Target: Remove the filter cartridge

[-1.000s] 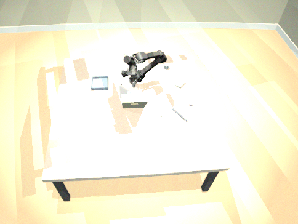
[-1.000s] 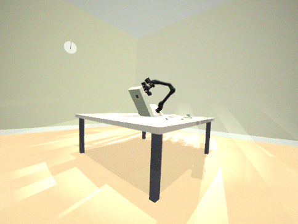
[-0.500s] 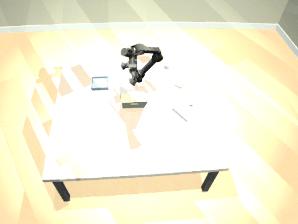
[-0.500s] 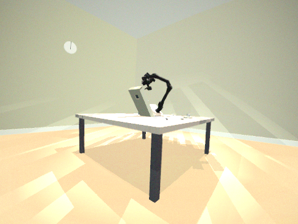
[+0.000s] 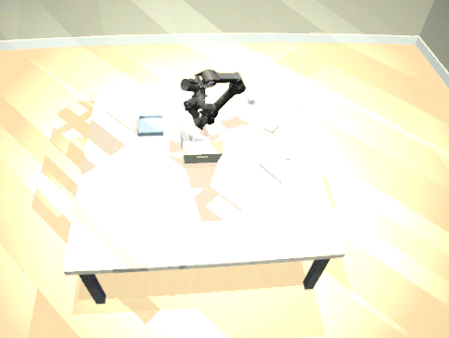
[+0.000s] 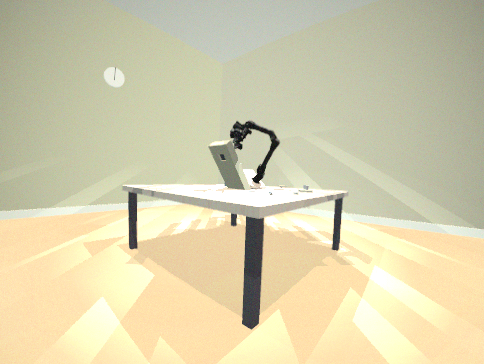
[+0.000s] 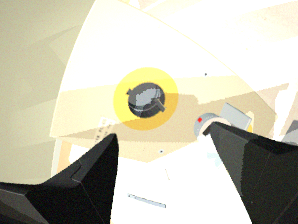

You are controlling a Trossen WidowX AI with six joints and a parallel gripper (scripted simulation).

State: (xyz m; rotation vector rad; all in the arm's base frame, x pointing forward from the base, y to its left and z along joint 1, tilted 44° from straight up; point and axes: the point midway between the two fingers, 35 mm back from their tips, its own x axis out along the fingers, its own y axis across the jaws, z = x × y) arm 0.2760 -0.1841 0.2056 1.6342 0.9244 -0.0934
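The service panel (image 5: pixel 202 148) (image 6: pixel 227 167) (image 7: pixel 100 60) stands tilted on the table. In the wrist view the round pale cartridge (image 7: pixel 220 121) is at the panel's right part, beside a small red mark and a light blue-grey plate. The right fingertip covers part of it; its slots cannot be made out, nor whether it is flush. My gripper (image 5: pixel 200 126) (image 6: pixel 238 146) (image 7: pixel 165 133) is open at the panel's upper part, with nothing between its fingers. Its fingertips lie below and left of the cartridge's centre in the wrist view. The blue tray (image 5: pixel 150 135) is left of the panel in the top view.
A dark round knob (image 7: pixel 146 100) with two lugs sits in a yellow ring (image 7: pixel 121 100) on the panel, left of the cartridge. A thin blue-grey bar (image 5: pixel 270 173), a small grey cylinder (image 5: pixel 250 100) and a flat pale block (image 5: pixel 271 127) lie right of the panel in the top view.
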